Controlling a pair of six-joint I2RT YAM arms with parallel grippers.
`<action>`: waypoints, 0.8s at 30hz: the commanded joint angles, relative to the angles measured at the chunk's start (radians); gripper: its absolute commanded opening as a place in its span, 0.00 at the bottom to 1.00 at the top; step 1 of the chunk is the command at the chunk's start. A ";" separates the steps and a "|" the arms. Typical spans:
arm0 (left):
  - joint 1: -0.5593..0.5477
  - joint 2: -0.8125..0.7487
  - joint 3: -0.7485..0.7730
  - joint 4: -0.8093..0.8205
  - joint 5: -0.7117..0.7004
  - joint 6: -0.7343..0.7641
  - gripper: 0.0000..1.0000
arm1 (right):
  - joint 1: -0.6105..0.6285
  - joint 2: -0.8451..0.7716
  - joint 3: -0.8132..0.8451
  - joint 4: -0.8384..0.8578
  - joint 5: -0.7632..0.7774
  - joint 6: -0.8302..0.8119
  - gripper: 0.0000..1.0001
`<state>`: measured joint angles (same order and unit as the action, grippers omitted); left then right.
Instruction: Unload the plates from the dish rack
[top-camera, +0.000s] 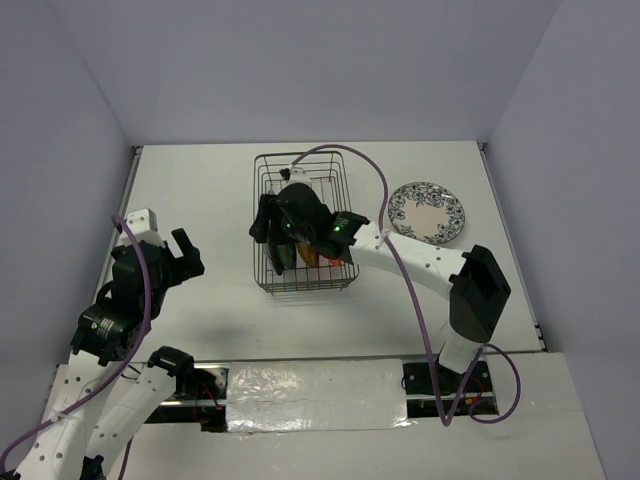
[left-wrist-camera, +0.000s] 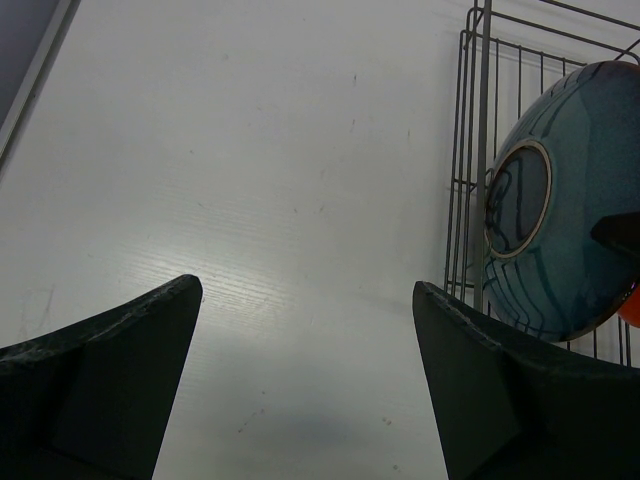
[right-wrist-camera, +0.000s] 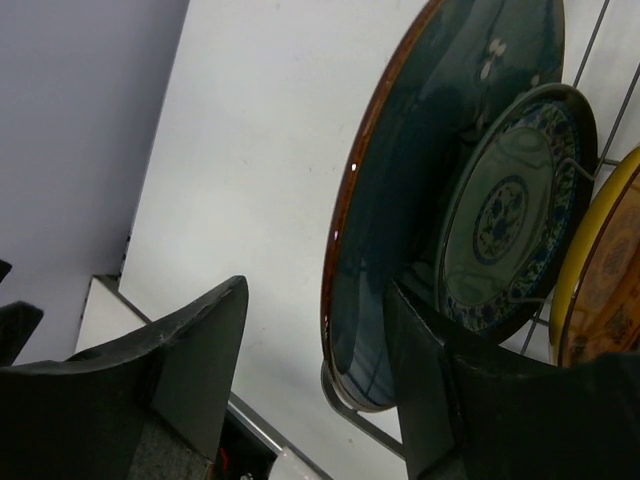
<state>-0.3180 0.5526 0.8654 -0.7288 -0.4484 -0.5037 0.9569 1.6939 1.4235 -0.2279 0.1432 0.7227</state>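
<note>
**Right jaws astride a racked plate, left hand idle**

Nearest, at the left, the left gripper (top-camera: 190, 252) hangs over the bare white table (top-camera: 200, 190). Its jaws are spread wide and hold nothing, and it is well apart from the rack.

At mid-table stands the wire dish rack (top-camera: 262, 200) with plates on edge inside it. The right gripper (top-camera: 270, 240) reaches down into the rack's near-left part. Its jaws are partly parted, one on each side of the brown rim of the large teal plate (right-wrist-camera: 430, 120). A gap shows between the outer finger (right-wrist-camera: 180, 370) and that rim, so the plate is not clamped.

Behind this plate stand a smaller blue-patterned plate (right-wrist-camera: 510, 210) and then a yellow plate (right-wrist-camera: 600, 270).

Right of the rack, a floral-rimmed plate (top-camera: 427, 212) lies flat on the table.
</note>
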 joint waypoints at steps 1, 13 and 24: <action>-0.007 -0.013 0.004 0.032 -0.006 -0.009 0.99 | -0.001 0.029 0.049 0.044 0.029 0.030 0.63; -0.010 -0.026 0.004 0.031 -0.010 -0.010 0.99 | -0.003 0.035 0.028 0.113 0.053 0.110 0.24; -0.016 -0.045 0.004 0.031 -0.018 -0.013 1.00 | -0.003 0.055 0.020 0.159 0.067 0.169 0.00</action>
<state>-0.3271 0.5213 0.8654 -0.7303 -0.4496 -0.5045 0.9520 1.7397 1.4254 -0.1844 0.2108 0.8356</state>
